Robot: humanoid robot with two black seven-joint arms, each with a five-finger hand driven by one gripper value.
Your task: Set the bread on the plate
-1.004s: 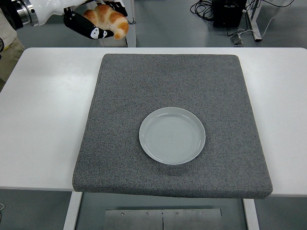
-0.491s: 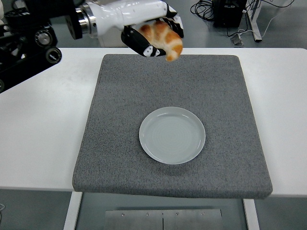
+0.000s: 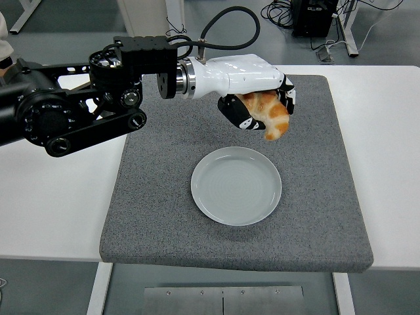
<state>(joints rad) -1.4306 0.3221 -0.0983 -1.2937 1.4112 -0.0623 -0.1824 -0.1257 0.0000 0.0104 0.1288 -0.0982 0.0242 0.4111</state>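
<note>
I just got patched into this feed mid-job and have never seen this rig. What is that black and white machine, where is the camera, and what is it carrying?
This is a humanoid robot's arm seen from a camera high on the robot, looking forward and down over a white table. The black arm enters from the left and ends in a white-shelled left hand with five fingers. Those fingers are closed around a piece of bread, a croissant, held in the air above a grey mat. On the mat, below and nearer the camera, lies an empty pale plate. The right arm is not visible.
</note>
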